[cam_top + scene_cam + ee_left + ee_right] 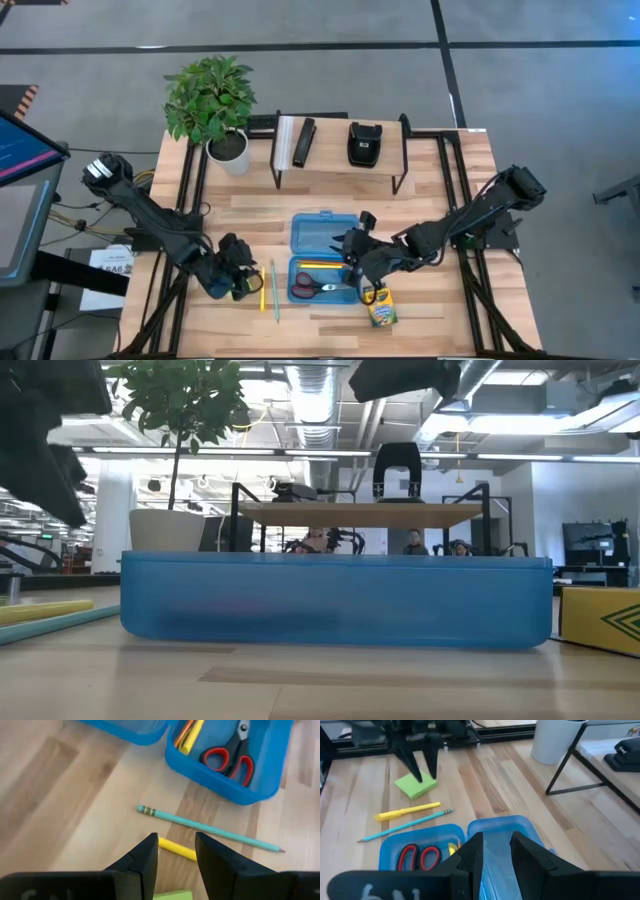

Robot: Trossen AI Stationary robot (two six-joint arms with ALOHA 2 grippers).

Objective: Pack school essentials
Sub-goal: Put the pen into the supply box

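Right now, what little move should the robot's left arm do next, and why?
Probably lower the left gripper onto the sticky-note pad and close. Its fingers hang part open well above the pad, which lies outside the blue case holding the scissors.

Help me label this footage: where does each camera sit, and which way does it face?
High: overhead, straight down; both arms, blue case.
Low: tabletop level, facing the case wall; arms only dark shapes above.
Left wrist: left gripper over sticky pad.
Right wrist: right gripper over case.
Shared: scissors in both wrist views.
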